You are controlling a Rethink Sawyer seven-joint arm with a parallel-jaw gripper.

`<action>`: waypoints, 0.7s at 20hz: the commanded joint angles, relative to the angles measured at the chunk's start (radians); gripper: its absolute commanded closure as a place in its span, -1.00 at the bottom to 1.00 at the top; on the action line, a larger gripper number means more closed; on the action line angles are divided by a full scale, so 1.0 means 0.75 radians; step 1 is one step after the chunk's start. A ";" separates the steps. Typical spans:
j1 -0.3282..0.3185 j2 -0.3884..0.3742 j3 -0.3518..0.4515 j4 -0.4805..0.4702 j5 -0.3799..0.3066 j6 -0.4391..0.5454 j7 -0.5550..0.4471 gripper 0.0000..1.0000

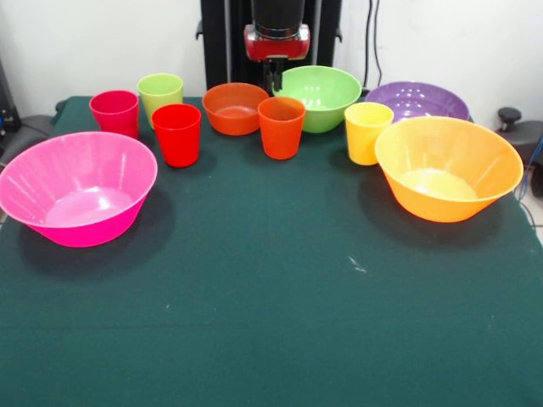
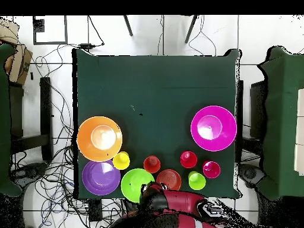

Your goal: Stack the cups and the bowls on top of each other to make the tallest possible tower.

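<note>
All bowls and cups stand apart on the green table; nothing is stacked, so no tower shows. Front view: pink bowl (image 1: 76,191) at left, orange-yellow bowl (image 1: 448,182) at right, purple bowl (image 1: 417,100) behind it, green bowl (image 1: 321,103) and small orange-red bowl (image 1: 234,114) at the back. The cups are crimson (image 1: 114,113), lime green (image 1: 160,95), red (image 1: 176,134), orange (image 1: 281,126) and yellow (image 1: 367,131). My gripper (image 1: 274,78) hangs at the table's far edge, between the orange-red and green bowls, holding nothing that I can see.
In the overhead view the pink bowl (image 2: 213,127) and the orange-yellow bowl (image 2: 99,138) flank the row of smaller things by my arm (image 2: 178,208). Cables lie on the floor around the table (image 2: 154,83). Other tables stand at both sides.
</note>
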State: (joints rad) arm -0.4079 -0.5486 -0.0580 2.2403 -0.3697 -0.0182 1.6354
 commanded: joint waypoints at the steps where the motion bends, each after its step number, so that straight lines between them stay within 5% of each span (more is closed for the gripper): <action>1: 0.006 0.060 0.107 -0.151 0.017 -0.066 0.190 1.00; 8: -0.008 0.007 0.121 -0.109 0.022 -0.029 0.190 1.00; 14: -0.001 -0.215 0.139 -0.031 0.063 0.174 0.154 1.00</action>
State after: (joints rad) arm -0.4104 -0.5867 -0.0554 2.2431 -0.3697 -0.0149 1.6356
